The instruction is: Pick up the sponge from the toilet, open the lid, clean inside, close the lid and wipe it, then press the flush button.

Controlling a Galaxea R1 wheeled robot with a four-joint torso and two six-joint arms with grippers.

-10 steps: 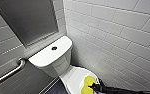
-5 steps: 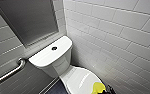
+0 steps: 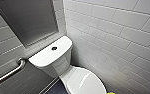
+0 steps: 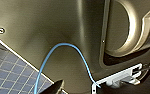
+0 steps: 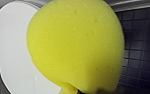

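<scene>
The white toilet [image 3: 52,63] stands in a corner with its lid [image 3: 83,82] shut. The dark round flush button [image 3: 54,48] sits in the middle of the tank top. The yellow sponge [image 5: 76,47] looms large in the right wrist view, squeezed at its base in my right gripper [image 5: 76,92], which is shut on it. It hangs just past the lid's edge. A sliver of the sponge [image 3: 111,93] peeks in at the head view's lower edge. My left gripper [image 4: 78,88] is open beside my own body, with nothing in it.
A metal grab bar [image 3: 8,73] runs along the tiled wall left of the tank. Pale tiled walls close in behind and to the right of the toilet. Dark blue floor tiles [image 3: 53,88] lie beside the bowl. A blue cable [image 4: 66,47] loops past the left wrist.
My right arm and the sponge have slid off the lid's front toward the head view's lower right edge, so almost the whole lid shows bare. The toilet has not moved.
</scene>
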